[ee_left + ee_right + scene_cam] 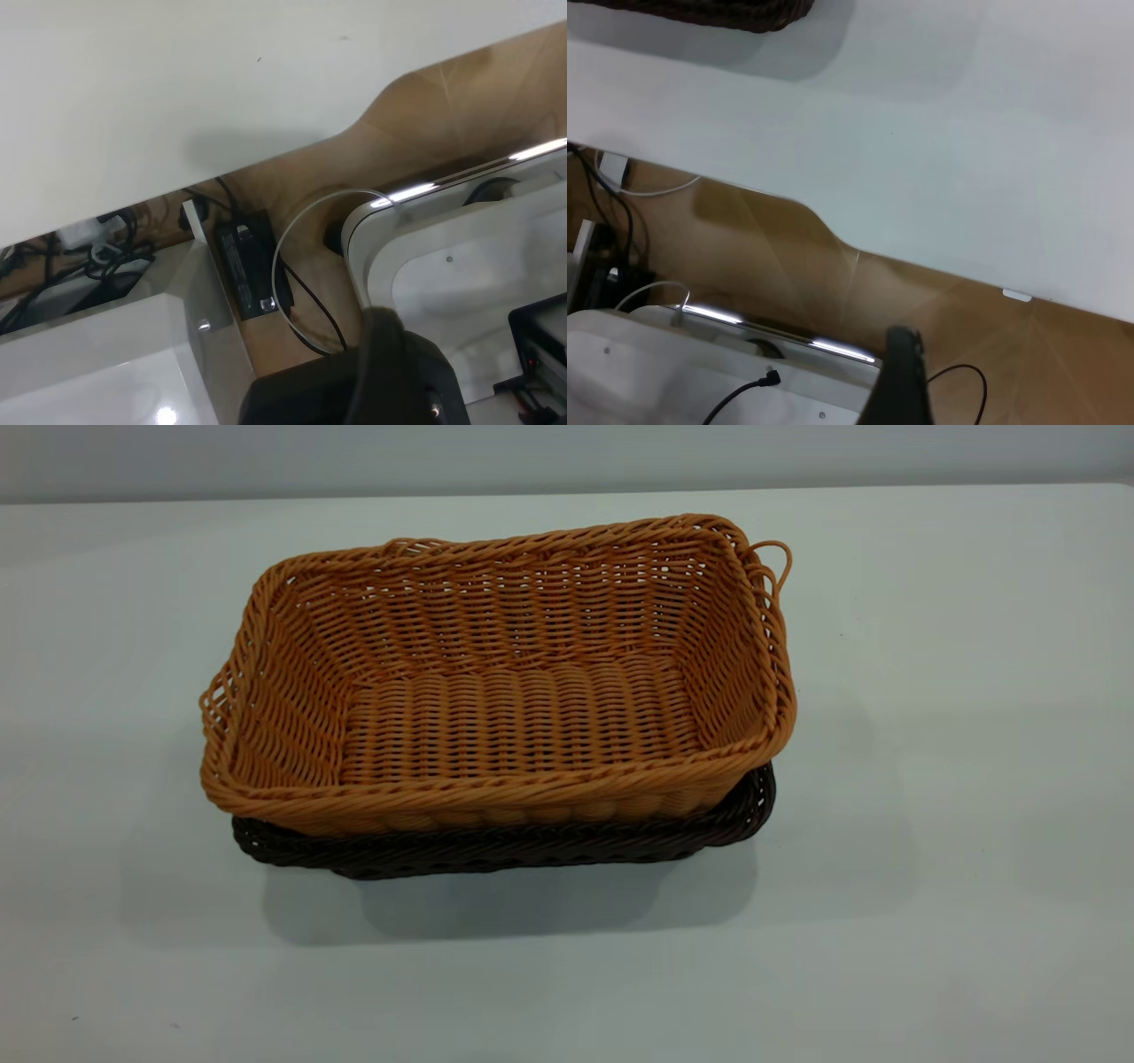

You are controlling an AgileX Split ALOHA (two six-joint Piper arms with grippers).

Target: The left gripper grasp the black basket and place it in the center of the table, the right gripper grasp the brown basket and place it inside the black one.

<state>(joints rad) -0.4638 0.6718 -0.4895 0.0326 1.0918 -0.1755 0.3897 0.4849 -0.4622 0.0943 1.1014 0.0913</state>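
1. Pale grey table [957,691] fills the exterior view. No arm and no gripper appear in that view.
2. Brown basket [514,691] sits nested in the black basket [496,850] near mid-table. Only the black basket's near rim and right corner show beneath it.
3. Judged state: the task looks complete. Both arms appear parked off the table edge.
4. Left gripper [390,372] shows in the left wrist view only as a dark mass over the floor and equipment beside the table. Finger spacing: cannot tell.
5. Right gripper [902,381] shows in the right wrist view as one dark finger over the wooden floor. The black basket's corner [726,13] lies well apart from it. Finger spacing: cannot tell.
6. Risk: the brown basket sits skewed. Its right rim overhangs the black rim, and its near-left corner juts past the black one. A knock to the table could rock or shift it.
7. Risk: the loop handle [775,567] on the right end stands proud. An arm that sweeps back over the stack could snag it and drag both baskets.
8. Risk: loose cables [292,274] lie near the parked arms. An arm swinging low could catch one.
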